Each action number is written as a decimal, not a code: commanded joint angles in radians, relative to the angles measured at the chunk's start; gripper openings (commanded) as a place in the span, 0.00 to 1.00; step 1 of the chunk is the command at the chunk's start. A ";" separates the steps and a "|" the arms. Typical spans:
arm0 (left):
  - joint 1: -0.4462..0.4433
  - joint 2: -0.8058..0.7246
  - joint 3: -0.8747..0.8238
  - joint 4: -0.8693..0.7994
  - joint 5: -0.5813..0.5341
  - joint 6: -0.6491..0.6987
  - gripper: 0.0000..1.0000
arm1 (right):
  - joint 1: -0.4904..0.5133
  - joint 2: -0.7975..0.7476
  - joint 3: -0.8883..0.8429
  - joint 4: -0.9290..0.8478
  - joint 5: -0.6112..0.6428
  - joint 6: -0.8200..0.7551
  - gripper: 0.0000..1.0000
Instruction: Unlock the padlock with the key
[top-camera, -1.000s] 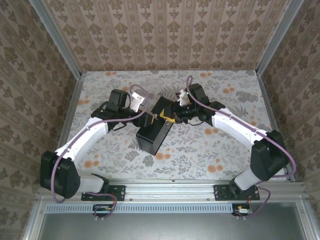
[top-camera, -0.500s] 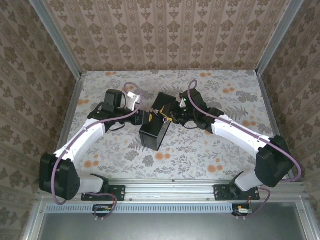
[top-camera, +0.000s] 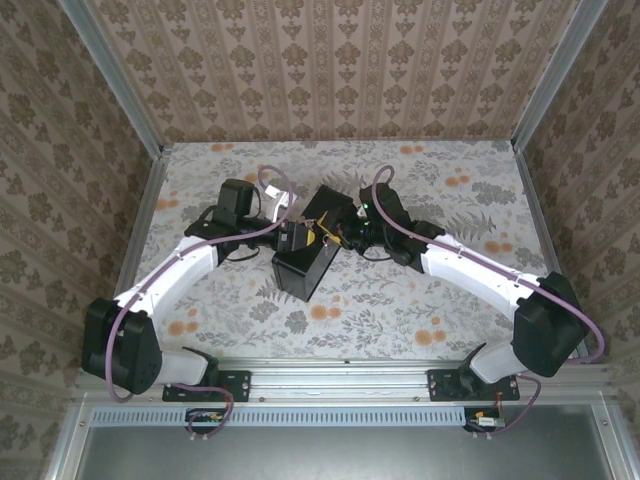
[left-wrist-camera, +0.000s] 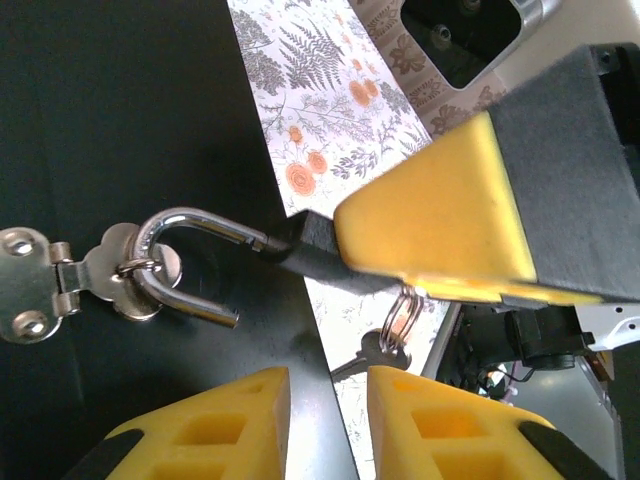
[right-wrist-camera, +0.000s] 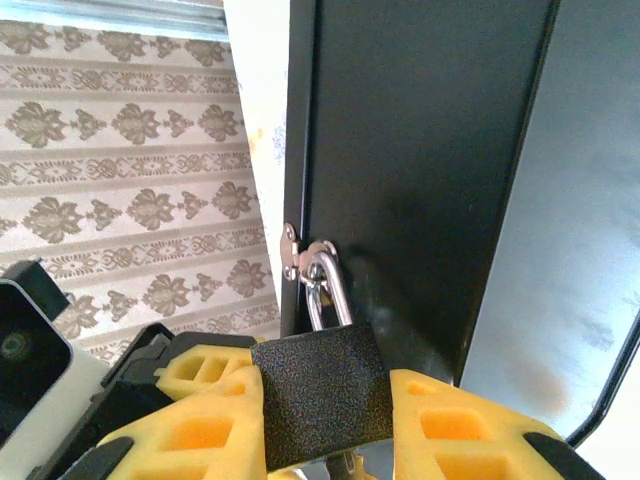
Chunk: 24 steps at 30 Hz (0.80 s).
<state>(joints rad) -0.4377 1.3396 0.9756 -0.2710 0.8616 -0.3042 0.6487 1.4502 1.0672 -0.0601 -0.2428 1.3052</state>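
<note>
The right gripper (right-wrist-camera: 325, 405) is pinching the padlock (right-wrist-camera: 320, 398), its yellow jaws pressed onto the textured black body from both sides. The silver shackle (right-wrist-camera: 325, 285) is running up through the hasp (right-wrist-camera: 295, 255) on the black box (top-camera: 300, 268).

In the left wrist view, one leg of the shackle is entering the lock body. The other leg is ending free at 4 o'clock of the hasp loop, clear of the body. A key ring (left-wrist-camera: 402, 315) is dangling beneath the body, and the key (left-wrist-camera: 352, 362) is hanging from it at 7 o'clock. That puts the key right at the mouth of the left gripper (left-wrist-camera: 328, 420). The left jaws are standing slightly spread with a narrow gap, and whether they are touching the key is not clear.

From above, the box is sitting mid-bench (top-camera: 420, 310). The left gripper is at 9 o'clock of the lock and the right gripper at 3 o'clock.

Against half a second ago, the left arm has pushed in closer to the lock. The box's near end has swung a touch toward 9 o'clock. The right arm is keeping its grip in much the same place.
</note>
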 joint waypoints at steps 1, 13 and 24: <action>0.018 -0.036 0.035 -0.029 -0.007 -0.003 0.31 | -0.021 -0.050 -0.044 0.041 0.027 0.095 0.03; 0.032 -0.042 0.050 -0.200 -0.345 0.132 0.41 | -0.006 -0.051 -0.056 0.092 0.104 0.213 0.01; -0.042 0.024 0.009 -0.124 -0.246 0.134 0.38 | 0.019 -0.004 -0.125 0.328 0.171 0.219 0.02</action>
<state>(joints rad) -0.4305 1.3315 0.9974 -0.3817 0.5667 -0.1917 0.6601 1.4246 0.9520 0.1436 -0.1188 1.5017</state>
